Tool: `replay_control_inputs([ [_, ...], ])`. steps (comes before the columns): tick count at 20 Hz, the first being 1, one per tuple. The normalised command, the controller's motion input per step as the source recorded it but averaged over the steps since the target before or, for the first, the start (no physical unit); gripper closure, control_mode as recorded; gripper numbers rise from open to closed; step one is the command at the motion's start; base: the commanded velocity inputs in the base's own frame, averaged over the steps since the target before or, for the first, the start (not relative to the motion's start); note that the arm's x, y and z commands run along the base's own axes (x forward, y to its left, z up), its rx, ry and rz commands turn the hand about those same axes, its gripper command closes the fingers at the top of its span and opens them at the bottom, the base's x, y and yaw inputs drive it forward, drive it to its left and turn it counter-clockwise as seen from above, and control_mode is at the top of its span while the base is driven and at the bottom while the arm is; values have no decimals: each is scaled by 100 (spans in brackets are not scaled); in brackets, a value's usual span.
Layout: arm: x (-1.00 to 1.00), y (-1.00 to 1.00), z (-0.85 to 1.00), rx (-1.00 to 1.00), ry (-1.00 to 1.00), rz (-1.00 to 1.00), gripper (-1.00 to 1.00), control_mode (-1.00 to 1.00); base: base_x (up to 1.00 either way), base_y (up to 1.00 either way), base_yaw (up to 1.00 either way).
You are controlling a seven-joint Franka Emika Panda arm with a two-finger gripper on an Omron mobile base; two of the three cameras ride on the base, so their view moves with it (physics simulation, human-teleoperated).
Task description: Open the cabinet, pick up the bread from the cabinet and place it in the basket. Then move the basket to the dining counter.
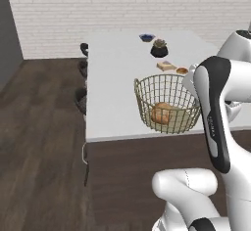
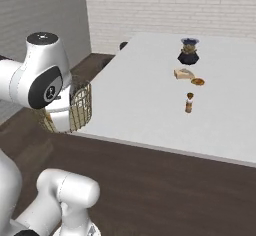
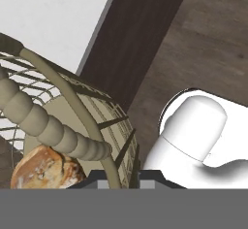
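Observation:
The basket (image 1: 169,92) of tan wire mesh sits at the near corner of the white dining counter (image 1: 115,73), and I cannot tell whether its base touches the top. Inside it lies the golden-brown bread (image 1: 162,113). In the hand view my gripper (image 3: 118,177) is shut on the basket's rim (image 3: 72,102), with the bread (image 3: 41,169) just below and the counter (image 3: 53,14) behind. From the right base view the basket (image 2: 82,105) is partly hidden by my arm. The cabinet is out of view.
Farther along the counter stand a dark plant pot (image 1: 159,49), a blue bowl (image 1: 146,37), a pale wedge (image 1: 166,66), a small round item (image 1: 182,70) and a little bottle (image 2: 189,103). Stools (image 1: 81,98) line the counter's left side. Dark wood floor surrounds it.

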Motion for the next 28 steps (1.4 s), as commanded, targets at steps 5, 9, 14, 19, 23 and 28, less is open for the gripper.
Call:
replay_control_inputs([
  [5,0,0,0,0,0,0,100,100,29,100,-24],
  [9,0,0,0,0,0,0,100,100,17,93,-12],
  [14,0,0,0,0,0,0,100,100,48,58,-12],
  [19,0,0,0,0,0,0,100,100,36,-6,0],
  [23,0,0,0,0,0,0,100,100,52,-29,0],
  [28,0,0,0,0,0,0,100,100,56,-40,0],
])
